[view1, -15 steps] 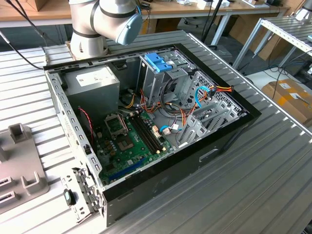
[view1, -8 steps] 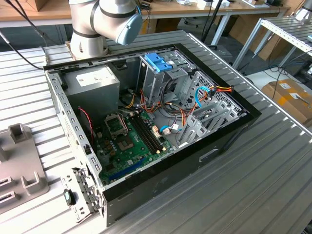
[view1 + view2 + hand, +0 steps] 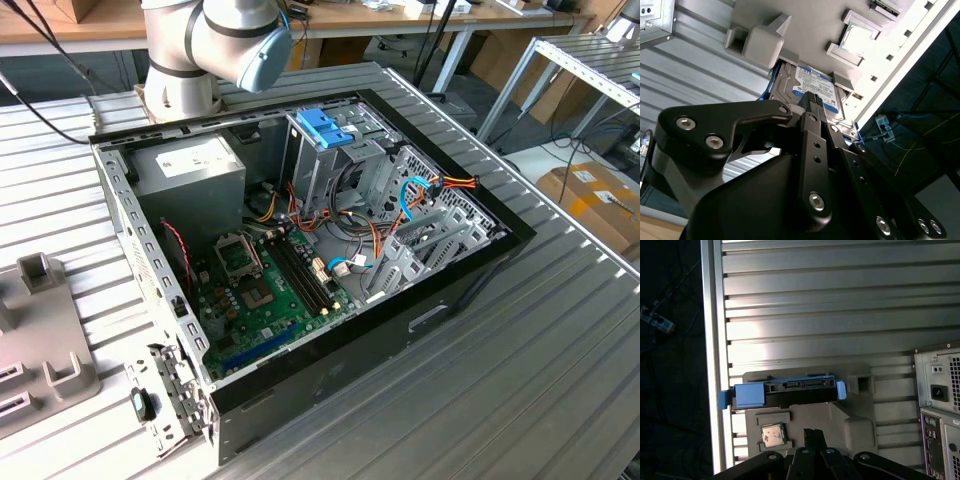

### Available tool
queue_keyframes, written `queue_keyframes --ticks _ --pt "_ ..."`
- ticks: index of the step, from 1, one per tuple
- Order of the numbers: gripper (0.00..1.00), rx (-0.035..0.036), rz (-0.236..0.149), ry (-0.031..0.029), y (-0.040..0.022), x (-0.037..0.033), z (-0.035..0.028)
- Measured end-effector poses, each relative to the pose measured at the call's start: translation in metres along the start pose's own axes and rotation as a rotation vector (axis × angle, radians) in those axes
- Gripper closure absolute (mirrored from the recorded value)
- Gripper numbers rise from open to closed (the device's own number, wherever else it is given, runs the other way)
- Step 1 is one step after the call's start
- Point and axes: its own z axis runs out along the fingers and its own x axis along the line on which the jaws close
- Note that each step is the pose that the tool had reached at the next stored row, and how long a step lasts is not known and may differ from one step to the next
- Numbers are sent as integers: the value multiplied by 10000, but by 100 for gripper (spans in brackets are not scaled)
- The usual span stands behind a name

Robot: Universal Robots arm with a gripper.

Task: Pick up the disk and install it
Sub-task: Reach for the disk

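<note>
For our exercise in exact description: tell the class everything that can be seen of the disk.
The disk is a flat, rectangular silver-metal drive with a white label bearing a blue band and light-blue plastic rails along its edges. In the first wrist view its dark connector edge shows. It stands upright in a grey holder on the ribbed metal table, near the table's edge, outside the computer case. The gripper hangs over it, not touching it.

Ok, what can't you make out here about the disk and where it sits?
Disk: its near end, second wrist view, hidden behind the gripper.
Disk top: first wrist view shows it end-on.
Grey fixture: cut off by the exterior view's left edge.
</note>
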Motion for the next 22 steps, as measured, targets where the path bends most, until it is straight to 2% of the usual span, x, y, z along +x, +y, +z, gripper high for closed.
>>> queue_keyframes --ticks 4,8,17,22 --pt "89 -2 0 -3 21 41 13" --pt "89 0 1 -1 84 104 22" --pt "89 -1 0 -1 213 133 35" --pt "89 0 0 -1 254 178 56"
